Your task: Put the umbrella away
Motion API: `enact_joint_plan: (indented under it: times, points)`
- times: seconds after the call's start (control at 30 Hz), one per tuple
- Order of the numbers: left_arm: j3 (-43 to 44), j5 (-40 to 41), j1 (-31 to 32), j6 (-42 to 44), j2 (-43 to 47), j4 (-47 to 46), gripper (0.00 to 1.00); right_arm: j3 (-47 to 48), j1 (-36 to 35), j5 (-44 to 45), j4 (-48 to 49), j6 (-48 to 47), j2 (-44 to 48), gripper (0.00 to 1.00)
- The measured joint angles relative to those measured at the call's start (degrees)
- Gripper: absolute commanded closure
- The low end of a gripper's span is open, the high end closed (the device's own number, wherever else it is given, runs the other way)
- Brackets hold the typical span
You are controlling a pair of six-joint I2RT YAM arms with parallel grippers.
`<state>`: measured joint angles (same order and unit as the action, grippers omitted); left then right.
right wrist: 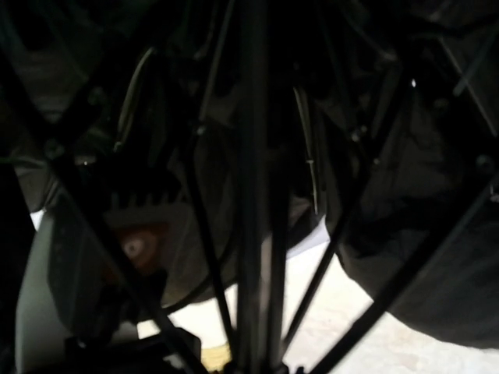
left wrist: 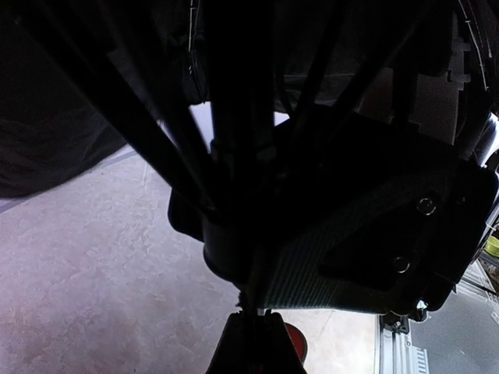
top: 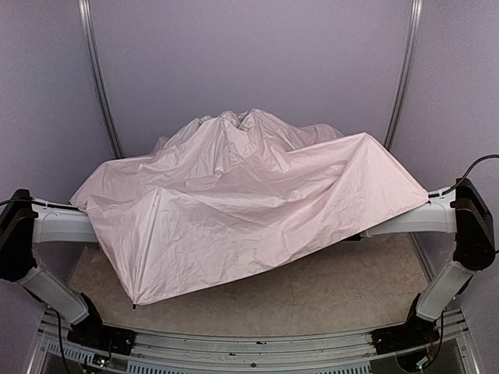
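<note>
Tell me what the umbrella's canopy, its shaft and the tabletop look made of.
The canopy looks like thin synthetic fabric, perhaps nylon or polyester: pale pink, faint sheen, sharp creases. The shaft seems black-finished metal, straight and slim, though that view is too dark to be sure. The tabletop appears hard and smooth, mottled beige, possibly stone-look laminate.

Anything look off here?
Yes: the umbrella canopy sags crumpled over the left arm and right arm, hiding their ends from the top camera. Wrist views are dark beneath it, showing mainly shaft and ribs.
</note>
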<state>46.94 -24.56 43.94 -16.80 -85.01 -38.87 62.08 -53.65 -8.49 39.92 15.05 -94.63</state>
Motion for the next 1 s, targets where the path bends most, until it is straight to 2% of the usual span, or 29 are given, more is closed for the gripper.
enact_joint_plan:
  times: [0.33, 1.0]
  points:
    - [0.0, -1.0, 0.5, -0.1, 0.3, 2.9, 1.00, -5.0, -0.6, 1.1, 3.1, 2.4, 1.1, 1.00]
    - [0.4, -1.8, -0.6, -4.0, -0.5, 2.0, 1.00, -5.4, -1.4, 2.5, 4.1, 5.9, -0.6, 1.00]
